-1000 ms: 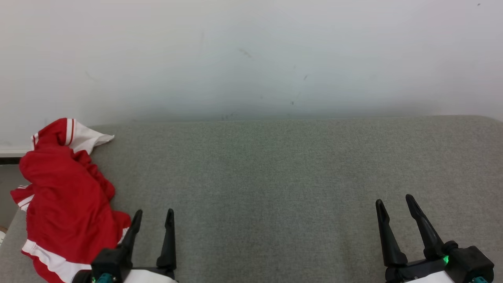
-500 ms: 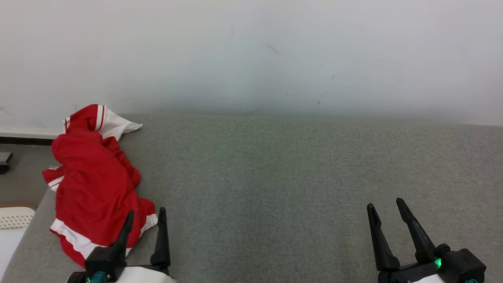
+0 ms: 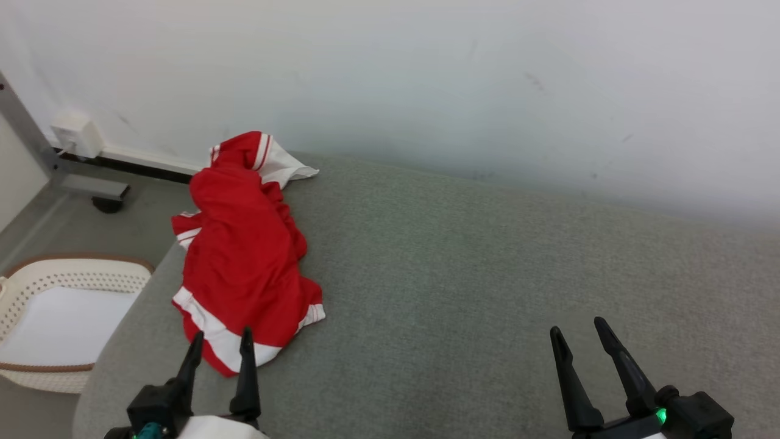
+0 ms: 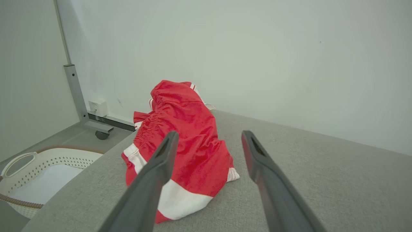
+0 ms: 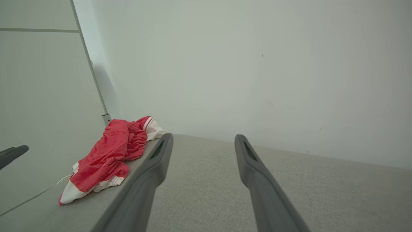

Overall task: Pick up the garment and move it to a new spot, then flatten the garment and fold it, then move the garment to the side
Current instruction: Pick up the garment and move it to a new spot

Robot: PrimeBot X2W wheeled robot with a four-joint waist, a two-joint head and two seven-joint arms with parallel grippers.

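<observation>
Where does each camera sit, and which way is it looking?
Head view: on the robot's head, looking forward and down at the grey cushion and red garment; left gripper and right gripper show at the bottom, both open.
Left wrist view: on the left wrist, looking along its own fingers at the garment close ahead, basket at left.
Right wrist view: on the right wrist, looking along its fingers over the cushion to the wall, garment at left.
Shared: all three show garment and cushion.
</observation>
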